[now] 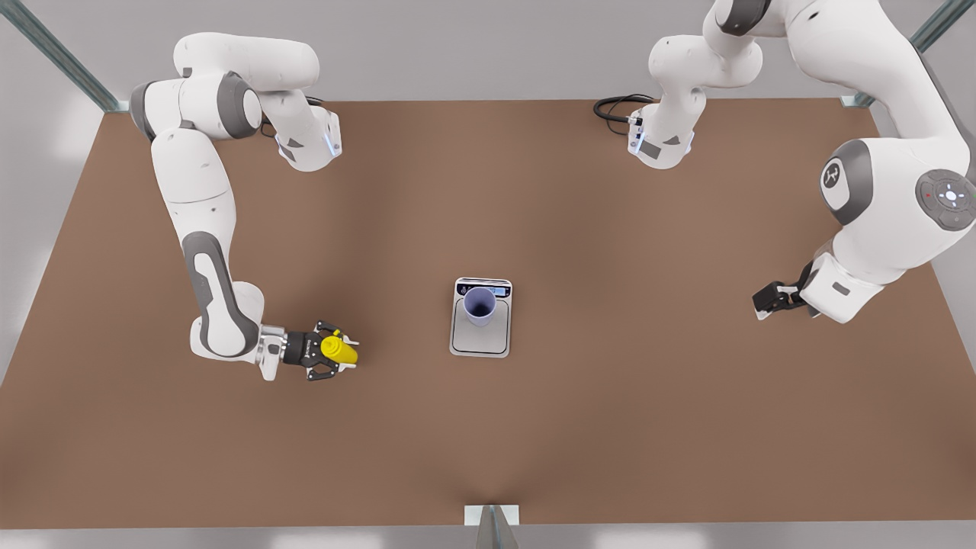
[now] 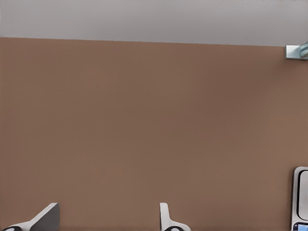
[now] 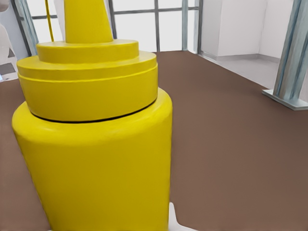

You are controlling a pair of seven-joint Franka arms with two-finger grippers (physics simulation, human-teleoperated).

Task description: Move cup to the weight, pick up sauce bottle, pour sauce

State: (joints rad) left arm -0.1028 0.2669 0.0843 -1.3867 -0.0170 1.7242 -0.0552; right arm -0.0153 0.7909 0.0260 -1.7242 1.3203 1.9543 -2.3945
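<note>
Closest to the lens, the bottle (image 3: 96, 144) stood right in front of the right wrist camera, with its stepped cap and nozzle above the body, so its long axis ran across the line of the fingers. One pale fingertip (image 3: 174, 217) showed beside its base. In the front view the right gripper (image 1: 343, 352) had a finger on either side of the bottle (image 1: 338, 350), and it looked pinched between them. Whether the base had left the table (image 1: 610, 419) could not be told.

The coming move turned on where the cup (image 1: 479, 303) lay from this gripper. It was straight ahead of the fingertips, along the line the forearm pointed, and well apart from them with bare table between. The cup stood upright on the scale (image 1: 480, 339), at the display end of the plate and with its mouth open upward. By my judgement the cup step was done, the pick-up was in hand, and pouring called for carrying the bottle forward and tipping the nozzle over the cup's mouth.

The left gripper (image 1: 766, 299) waited on the far side of the scale, farther from the cup than the right one. Its fingers were spread with nothing between them (image 2: 106, 224), and the scale's edge (image 2: 301, 197) lay off to one side of them.
</note>
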